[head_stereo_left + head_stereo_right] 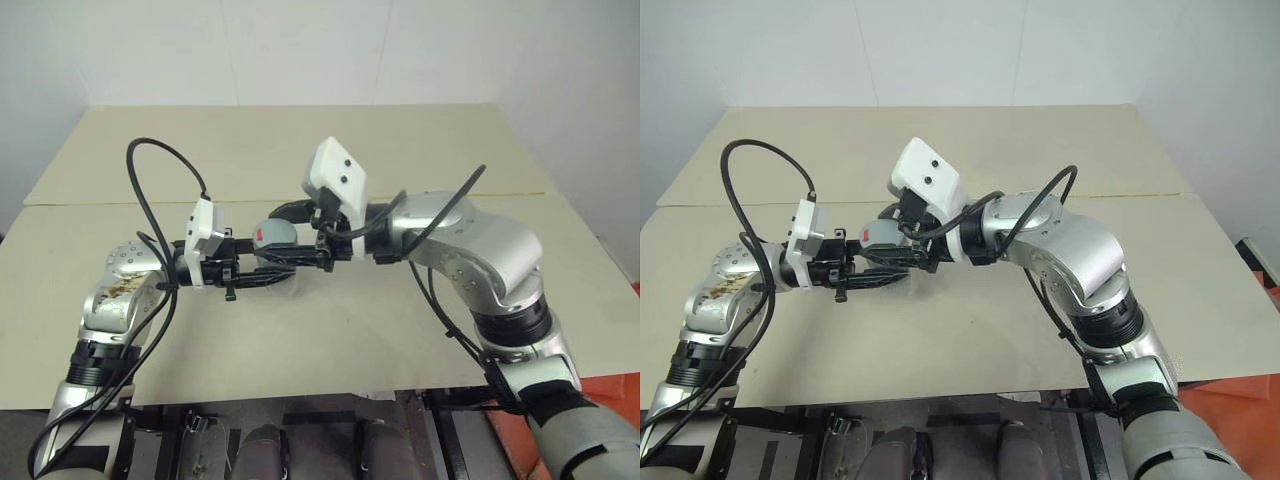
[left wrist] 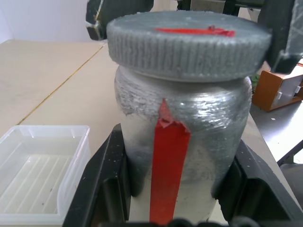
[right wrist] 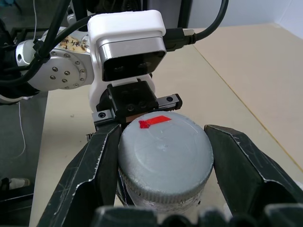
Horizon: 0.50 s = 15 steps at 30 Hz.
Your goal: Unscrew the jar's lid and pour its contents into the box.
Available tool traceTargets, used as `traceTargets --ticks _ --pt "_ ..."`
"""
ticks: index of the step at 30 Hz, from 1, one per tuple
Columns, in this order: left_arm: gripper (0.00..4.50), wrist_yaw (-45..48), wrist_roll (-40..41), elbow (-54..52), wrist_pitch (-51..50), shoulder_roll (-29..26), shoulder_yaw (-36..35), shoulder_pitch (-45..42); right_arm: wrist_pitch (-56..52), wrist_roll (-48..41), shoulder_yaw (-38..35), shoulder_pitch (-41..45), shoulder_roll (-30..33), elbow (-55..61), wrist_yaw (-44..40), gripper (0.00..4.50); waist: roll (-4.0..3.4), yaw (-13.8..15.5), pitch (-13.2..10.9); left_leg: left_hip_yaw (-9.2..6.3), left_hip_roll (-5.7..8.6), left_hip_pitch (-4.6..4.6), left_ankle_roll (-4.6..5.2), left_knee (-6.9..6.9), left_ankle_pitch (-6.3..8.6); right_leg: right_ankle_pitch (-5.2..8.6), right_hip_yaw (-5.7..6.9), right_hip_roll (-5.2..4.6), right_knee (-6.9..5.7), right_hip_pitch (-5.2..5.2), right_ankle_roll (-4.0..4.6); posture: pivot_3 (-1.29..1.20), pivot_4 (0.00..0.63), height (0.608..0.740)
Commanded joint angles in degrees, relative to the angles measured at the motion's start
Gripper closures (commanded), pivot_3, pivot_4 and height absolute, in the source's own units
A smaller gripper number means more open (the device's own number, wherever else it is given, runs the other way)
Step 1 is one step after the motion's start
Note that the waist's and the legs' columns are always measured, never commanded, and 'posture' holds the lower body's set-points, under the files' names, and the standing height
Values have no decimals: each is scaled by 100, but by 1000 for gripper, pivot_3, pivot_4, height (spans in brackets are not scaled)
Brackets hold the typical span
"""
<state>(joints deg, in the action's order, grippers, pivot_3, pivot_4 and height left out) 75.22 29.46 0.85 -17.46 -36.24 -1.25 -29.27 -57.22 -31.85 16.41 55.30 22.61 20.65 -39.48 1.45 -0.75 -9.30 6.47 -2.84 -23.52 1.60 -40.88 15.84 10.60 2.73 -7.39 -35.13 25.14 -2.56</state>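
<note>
Jaws of left gripper [image 2: 170, 208] are clamping the jar [image 2: 184, 137]; right gripper [image 3: 163, 156] jaws are closing onto the lid [image 3: 164, 158] above the table [image 1: 300, 340].

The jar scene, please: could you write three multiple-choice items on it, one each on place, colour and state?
1. Where is the jar? A on the table; B in the left gripper; C inside the box.
2. What colour is the mark on the lid? A red; B blue; C green.
3. What state is the box in? A full of pellets; B lidded; C open, nearly empty.

B: black fingers clamp the jar's sides.
A: a red strip lies on the grey top.
C: its ribbed floor shows bare.
</note>
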Motion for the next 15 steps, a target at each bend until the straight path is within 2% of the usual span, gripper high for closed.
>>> traceTargets --ticks 1,12,15 --pt "2565 101 6 -122 77 -89 5 149 145 -147 -501 301 105 47 -159 1738 0 0 0 0 0 0 0 0 0 0 0 0 0 0 0 0 150 740" --pt "2565 313 56 -232 138 -173 22 488 555 -199 -974 733 599 -412 -543 1738 -1 7 0 -1 -2 0 16 2 9 0 4 0 3 1 0 0 150 740" --pt "2565 246 36 -149 168 -145 -20 399 688 103 -911 571 806 -495 -476 1738 -1 3 0 0 -2 0 16 1 9 0 2 0 3 1 0 0 150 740"
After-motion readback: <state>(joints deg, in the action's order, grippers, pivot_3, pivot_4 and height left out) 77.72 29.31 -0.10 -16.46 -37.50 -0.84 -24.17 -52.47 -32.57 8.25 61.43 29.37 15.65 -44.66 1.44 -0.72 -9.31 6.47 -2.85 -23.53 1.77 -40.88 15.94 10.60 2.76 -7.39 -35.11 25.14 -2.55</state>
